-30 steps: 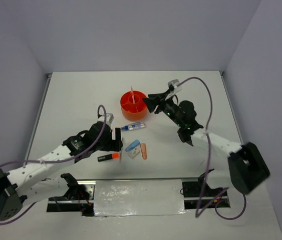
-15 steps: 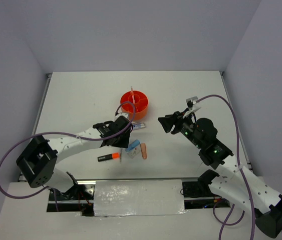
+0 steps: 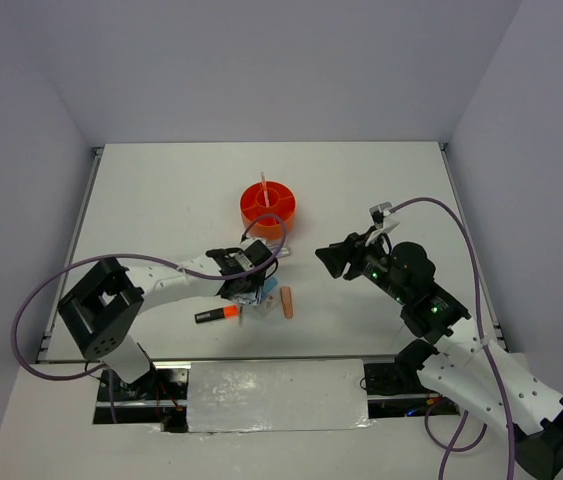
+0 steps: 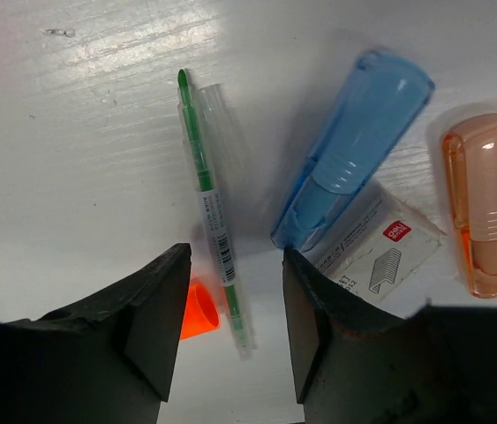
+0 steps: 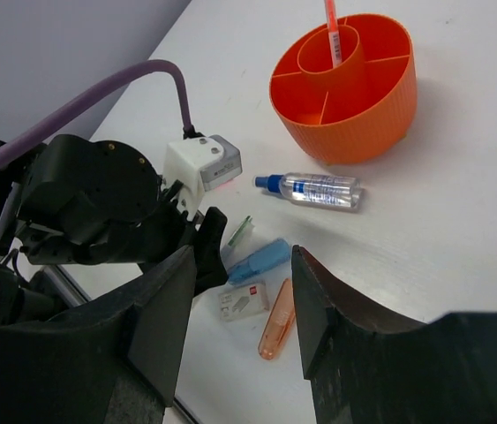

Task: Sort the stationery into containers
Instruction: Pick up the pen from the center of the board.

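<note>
Left gripper moved right over green pen, jaws narrowed; right gripper pulled back from orange tub

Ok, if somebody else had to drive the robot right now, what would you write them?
Left pincer: open, down over the thin green pen, one finger on each side, not gripping yet.
Right pincer: open and empty, above the table to the right of the pile.
Done: one pink pen stands in the centre cup of the orange tub.
To sort: green pen, blue-clear marker near the tub, blue eraser, salmon eraser, staples box, orange-capped highlighter.
Next, probably: close on the green pen and carry it to the tub.
</note>
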You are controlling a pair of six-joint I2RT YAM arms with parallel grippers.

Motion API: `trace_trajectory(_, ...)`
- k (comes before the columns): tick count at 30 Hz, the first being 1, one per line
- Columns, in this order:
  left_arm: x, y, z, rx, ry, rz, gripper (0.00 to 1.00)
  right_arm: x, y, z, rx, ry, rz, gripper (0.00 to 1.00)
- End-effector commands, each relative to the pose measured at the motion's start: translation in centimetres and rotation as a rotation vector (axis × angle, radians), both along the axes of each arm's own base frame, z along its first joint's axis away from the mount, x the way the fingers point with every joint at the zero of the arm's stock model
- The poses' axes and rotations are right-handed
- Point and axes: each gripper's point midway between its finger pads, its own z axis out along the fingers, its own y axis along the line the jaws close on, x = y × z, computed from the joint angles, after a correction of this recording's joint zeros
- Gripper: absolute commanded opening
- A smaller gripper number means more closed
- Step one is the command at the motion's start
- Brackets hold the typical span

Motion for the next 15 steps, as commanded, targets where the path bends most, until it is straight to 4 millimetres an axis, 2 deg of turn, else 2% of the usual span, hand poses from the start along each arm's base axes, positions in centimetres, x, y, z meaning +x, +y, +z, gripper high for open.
trace_trajectory(1, -0.1, 0.0, -0.4, 0.014, 0.008, 0.026, 0.58, -0.5, 0.5, 0.3, 0.023, -0.005, 0.030, 0.55)
trace_trajectory(15, -0.9, 0.7, -1.7, 0.037, 0.042, 0.021, 0.49, -0.5, 1.1, -0.2, 0.032, 0.005, 0.051, 0.55)
